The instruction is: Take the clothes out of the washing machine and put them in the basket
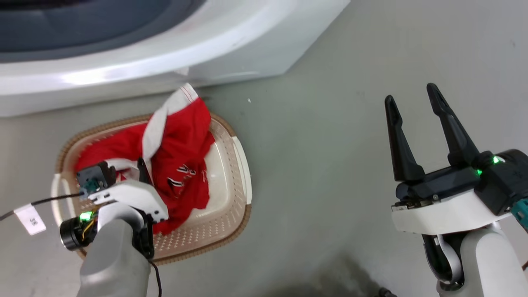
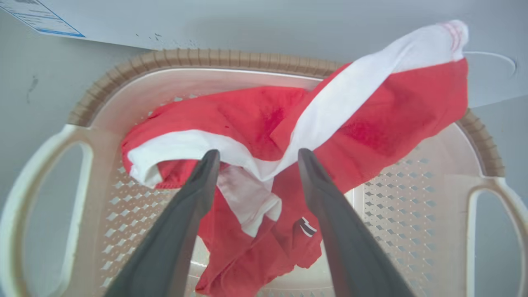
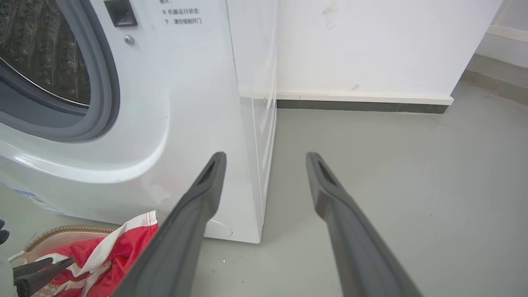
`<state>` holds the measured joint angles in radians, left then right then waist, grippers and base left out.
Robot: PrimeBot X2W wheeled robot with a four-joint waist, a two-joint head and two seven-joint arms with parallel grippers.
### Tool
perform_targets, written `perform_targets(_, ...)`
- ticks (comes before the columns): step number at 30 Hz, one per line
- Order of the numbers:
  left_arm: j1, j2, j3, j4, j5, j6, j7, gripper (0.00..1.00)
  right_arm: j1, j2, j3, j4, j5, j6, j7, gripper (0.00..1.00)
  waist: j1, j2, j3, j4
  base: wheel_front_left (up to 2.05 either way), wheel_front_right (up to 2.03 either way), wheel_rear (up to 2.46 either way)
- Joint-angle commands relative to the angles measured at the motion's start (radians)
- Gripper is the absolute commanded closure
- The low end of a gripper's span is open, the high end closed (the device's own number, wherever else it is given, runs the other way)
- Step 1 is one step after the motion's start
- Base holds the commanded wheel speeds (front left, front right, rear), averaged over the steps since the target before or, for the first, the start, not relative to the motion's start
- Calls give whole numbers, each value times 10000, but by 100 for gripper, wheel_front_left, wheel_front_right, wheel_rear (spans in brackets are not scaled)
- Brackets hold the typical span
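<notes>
clothes (image 1: 181, 148): soft matt cloth, creased | basket (image 1: 231, 194): smooth cream plastic, perforated, ribbed brown rim (image 2: 231, 57) | washing machine (image 1: 123, 70): glossy white shell, matt grey gasket (image 3: 105, 82), perforated metal drum (image 3: 41, 49) | floor (image 1: 330, 144): matt grey, smooth

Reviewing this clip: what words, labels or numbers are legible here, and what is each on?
"机器运行状态下,请勿强制开门" (small, roughly as read): printed on the washing machine beside the porthole; the line above it is cut off.
Possibly "3K", sideways and uncertain: white tag at the head view's lower left.
Too small to read: sticker low on the washer's front.
Folded, unreadable: black lettering on the clothes.
</notes>
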<state>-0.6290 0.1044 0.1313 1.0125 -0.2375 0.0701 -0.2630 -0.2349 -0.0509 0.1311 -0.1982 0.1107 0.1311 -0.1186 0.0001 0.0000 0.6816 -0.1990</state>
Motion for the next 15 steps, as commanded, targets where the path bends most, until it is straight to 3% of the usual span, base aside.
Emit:
perform_targets(1,444,-109,8,-282,147,-47,-25,0,229,16,-91,83,-109,-7,16,0,-1,0,-1027,395,0,0,0)
perform_targets(15,2410,-461,-171,-2617,885,-507,-25,0,1363,13,-693,422,-395,-7,530,0,-1,0,-3758,1322,0,0,0)
